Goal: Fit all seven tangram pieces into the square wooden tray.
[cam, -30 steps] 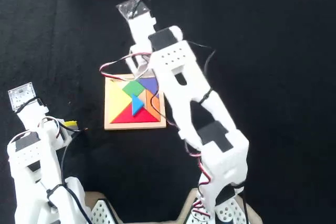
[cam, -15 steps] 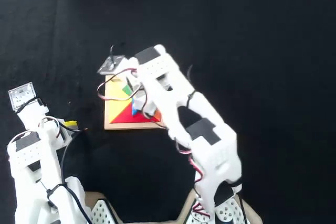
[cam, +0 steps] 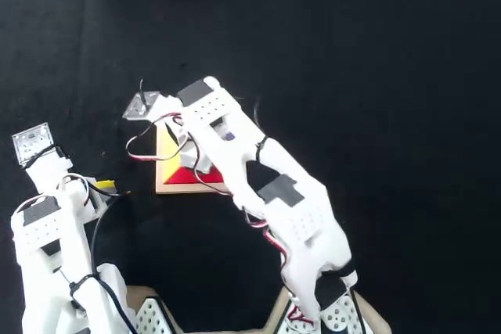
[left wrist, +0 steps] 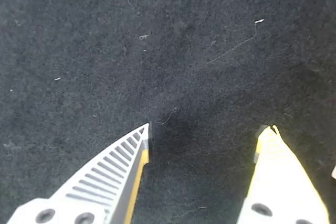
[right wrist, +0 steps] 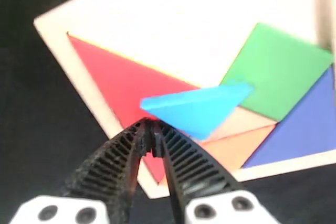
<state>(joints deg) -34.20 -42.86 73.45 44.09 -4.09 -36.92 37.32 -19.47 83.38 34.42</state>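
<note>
Best nip the light, stiff blue triangle [right wrist: 197, 109] just ahead of the shut, empty right claw [right wrist: 153, 137] by its edges

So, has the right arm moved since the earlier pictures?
Yes. In the high view the right arm swung left and nearer, now covering most of the wooden tray.

No readable text, label or number anywhere.
</note>
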